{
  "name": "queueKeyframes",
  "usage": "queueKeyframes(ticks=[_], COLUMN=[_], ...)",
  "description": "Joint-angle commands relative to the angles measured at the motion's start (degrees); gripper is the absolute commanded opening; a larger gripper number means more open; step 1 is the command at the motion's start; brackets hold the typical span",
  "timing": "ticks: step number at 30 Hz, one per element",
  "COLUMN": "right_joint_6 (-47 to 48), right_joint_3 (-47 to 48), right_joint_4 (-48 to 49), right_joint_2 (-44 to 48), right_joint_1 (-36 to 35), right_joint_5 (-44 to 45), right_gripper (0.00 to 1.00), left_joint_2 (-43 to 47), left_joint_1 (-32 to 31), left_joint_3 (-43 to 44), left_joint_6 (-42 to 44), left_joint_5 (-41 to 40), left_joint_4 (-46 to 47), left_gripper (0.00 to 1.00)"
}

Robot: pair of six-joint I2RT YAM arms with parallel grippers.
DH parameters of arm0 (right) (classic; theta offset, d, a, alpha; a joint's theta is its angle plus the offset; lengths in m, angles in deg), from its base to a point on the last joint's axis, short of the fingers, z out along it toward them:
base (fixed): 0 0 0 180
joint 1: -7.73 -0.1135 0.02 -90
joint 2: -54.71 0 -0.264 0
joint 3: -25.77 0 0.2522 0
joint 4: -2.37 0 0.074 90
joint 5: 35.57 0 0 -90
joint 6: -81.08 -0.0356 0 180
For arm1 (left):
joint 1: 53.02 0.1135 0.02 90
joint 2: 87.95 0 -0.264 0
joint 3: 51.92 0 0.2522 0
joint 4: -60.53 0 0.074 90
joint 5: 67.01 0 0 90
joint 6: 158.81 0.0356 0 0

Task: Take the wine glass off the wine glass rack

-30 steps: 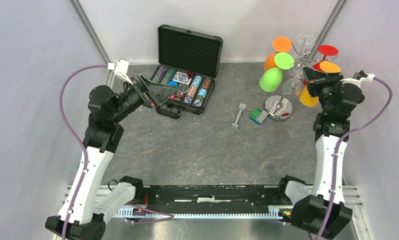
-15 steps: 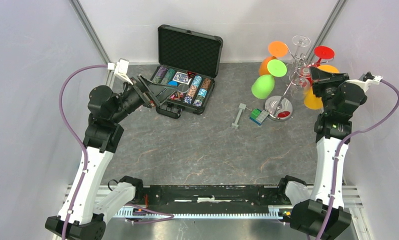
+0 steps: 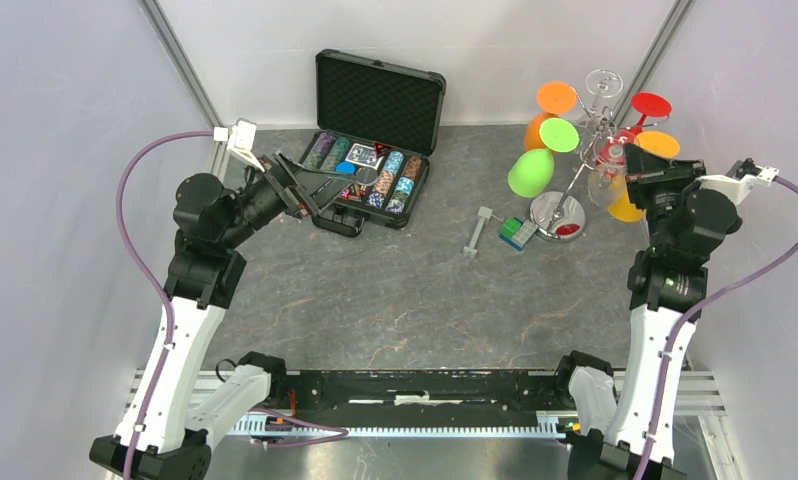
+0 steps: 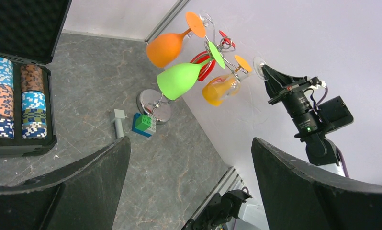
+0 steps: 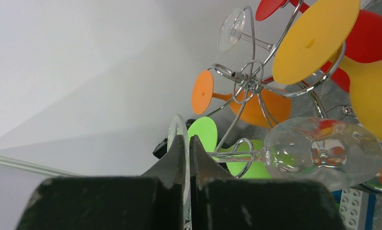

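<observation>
Grey marbled table, walled on three sides. Black chip case at 11 o'clock on the table, lid up, rows of coloured chips in the tray. Left gripper at 10 o'clock, over the case's near-left corner; fingers spread wide, nothing between them. Right gripper at 2 o'clock, raised beside the rack; fingers pressed nearly together on the thin round foot of the clear wine glass. That glass hangs upside down in the air, bowl pointing down toward the table. Its stem appears to run through one wire curl of the wine glass rack. The rack's shiny disc base sits on the table at 2 o'clock, and I cannot tell whether its pole stands plumb. Hanging on the rack's arms are a green glass at 9 o'clock of the pole, an orange glass at 11, a red glass at 1 and a yellow glass at 4. A second clear glass hangs up top. Small green-and-blue brick just beside the base at 8 o'clock. Small grey T-shaped piece lies near the brick, at its 9 o'clock.
</observation>
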Motion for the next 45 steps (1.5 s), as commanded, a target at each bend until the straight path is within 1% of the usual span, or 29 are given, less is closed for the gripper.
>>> queueKeyframes(ticks=[1,6,9,13,16,23,27,31,35,39,41,43,45], right_joint_6=[2.40,2.49,2.38,1.15,0.11,-2.71,-3.03,-3.48,-5.58,-11.20,-15.54,-18.80,-20.28], right_joint_3=[-0.13,-3.47,-4.65,-7.41,-8.88,-12.13,-13.53,-16.41,-19.55,-23.68,-26.38,-28.90,-30.57], right_joint_4=[-1.90,-4.56,-6.43,-7.12,-7.11,-5.51,-4.46,1.58,6.32,13.76,19.92,24.75,26.25], right_joint_2=[3.63,8.43,11.69,15.37,16.91,19.86,21.06,21.21,20.89,20.48,19.92,19.36,19.47], right_joint_1=[0.19,0.21,0.19,0.06,-1.49,-4.74,-7.19,-8.02,-8.40,-9.11,-9.46,-10.04,-11.23], right_joint_5=[0.58,-0.96,-2.47,-5.62,-7.65,-11.78,-13.00,-15.96,-19.60,-23.17,-25.97,-28.55,-29.01], right_gripper=[0.00,0.00,0.00,0.00,0.00,0.00,0.00,0.00,0.00,0.00,0.00,0.00,0.00], left_joint_2=[0.78,-0.09,-0.97,-2.57,-2.75,-3.08,-3.34,-5.24,-7.13,-8.02,-9.23,-11.60,-14.96], left_joint_1=[-0.08,-0.09,-0.08,-0.08,-0.08,-0.08,-0.08,-0.15,-1.12,-4.57,-6.76,-9.71,-13.34], left_joint_3=[-0.43,-0.68,-0.86,-0.33,-0.41,-0.15,-0.44,-0.94,-2.83,-6.64,-8.32,-8.90,-8.73], left_joint_6=[1.35,-0.53,-3.18,-5.95,-7.27,-6.37,-1.80,2.28,4.19,8.37,11.11,14.51,18.53], left_joint_5=[1.65,3.55,6.16,9.06,9.78,9.78,9.08,7.64,10.09,9.18,8.48,8.67,9.34], left_joint_4=[1.41,2.85,5.07,5.81,6.71,7.24,7.61,8.06,14.20,21.70,25.90,28.29,29.96], left_gripper=[1.00,1.00,1.00,1.00,1.00,1.00,1.00,1.00,1.00,1.00,1.00,1.00,1.00])
